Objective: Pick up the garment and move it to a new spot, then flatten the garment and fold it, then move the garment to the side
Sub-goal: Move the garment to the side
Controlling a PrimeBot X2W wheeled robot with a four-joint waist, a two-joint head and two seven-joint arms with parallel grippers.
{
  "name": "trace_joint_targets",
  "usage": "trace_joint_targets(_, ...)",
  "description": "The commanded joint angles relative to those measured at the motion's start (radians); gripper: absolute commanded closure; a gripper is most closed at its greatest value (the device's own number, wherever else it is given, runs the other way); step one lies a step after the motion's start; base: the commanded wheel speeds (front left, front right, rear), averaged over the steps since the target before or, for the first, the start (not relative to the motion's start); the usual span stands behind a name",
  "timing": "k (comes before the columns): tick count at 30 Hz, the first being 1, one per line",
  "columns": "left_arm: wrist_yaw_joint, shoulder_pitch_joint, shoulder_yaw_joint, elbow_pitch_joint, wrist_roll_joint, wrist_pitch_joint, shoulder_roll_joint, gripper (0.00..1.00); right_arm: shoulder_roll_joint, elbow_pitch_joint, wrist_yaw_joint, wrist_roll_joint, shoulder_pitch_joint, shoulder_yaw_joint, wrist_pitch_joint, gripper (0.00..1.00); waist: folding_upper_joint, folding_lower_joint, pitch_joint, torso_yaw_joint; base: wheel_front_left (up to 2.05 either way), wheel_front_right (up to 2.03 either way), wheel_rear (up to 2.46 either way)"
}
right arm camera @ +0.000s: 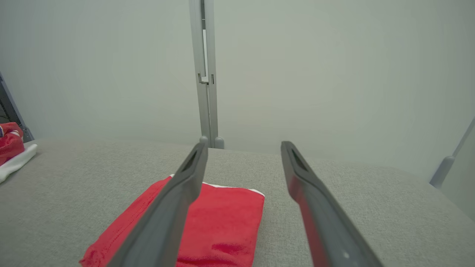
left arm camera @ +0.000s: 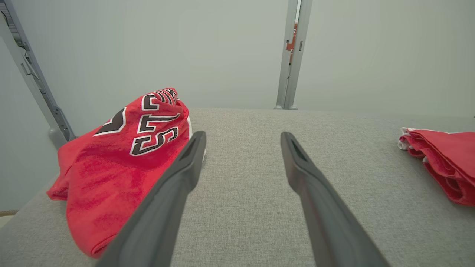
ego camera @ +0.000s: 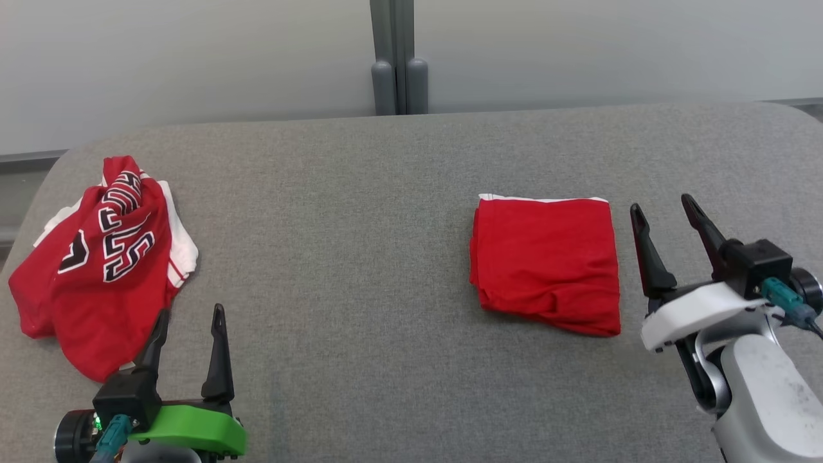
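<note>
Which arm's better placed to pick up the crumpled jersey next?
Left. The left fingers, open, stand right beside the jersey at the table's left end. The right fingers, also open, are far off beside the folded garment.
</note>
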Motion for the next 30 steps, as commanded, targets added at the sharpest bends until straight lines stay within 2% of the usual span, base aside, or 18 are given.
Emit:
trace_joint_targets(1,-0.006,-0.020,-0.006,-0.002,0.002,0.000,0.001,0.00,-0.011,0.028,-0.002,-0.009,-0.038,0.008,0.011,0.00,0.0000,0.0000,0.025,0.010,0.00,0.00,0.00)
trace_joint_targets(13,-0.004,-0.077,-0.032,0.007,-0.005,0.000,-0.002,0.00,-0.041,0.332,-0.002,0.011,-0.220,0.054,0.087,0.00,0.0000,0.0000,0.107,0.041,0.00,0.00,0.00)
trace_joint_targets(19,-0.005,-0.101,-0.046,0.013,-0.009,0.000,-0.004,0.00,-0.019,0.496,-0.002,0.038,-0.264,0.045,0.060,0.00,0.0000,0.0000,0.144,0.051,0.00,0.00,0.00)
trace_joint_targets(28,-0.006,-0.132,-0.064,0.022,-0.006,0.000,-0.004,0.00,0.027,0.689,-0.002,0.075,-0.317,0.091,0.050,0.00,0.0000,0.0000,0.181,0.066,0.00,0.00,0.00)
trace_joint_targets(29,-0.006,-0.134,-0.065,0.023,-0.006,0.000,-0.004,0.00,0.034,0.707,-0.002,0.085,-0.318,0.099,0.051,0.13,0.0000,0.0000,0.182,0.067,0.00,0.00,0.00)
trace_joint_targets(30,-0.006,-0.135,-0.065,0.024,-0.006,0.000,-0.004,0.00,0.038,0.719,-0.002,0.093,-0.320,0.106,0.051,0.53,0.0000,0.0000,0.183,0.067,0.00,0.00,0.00)
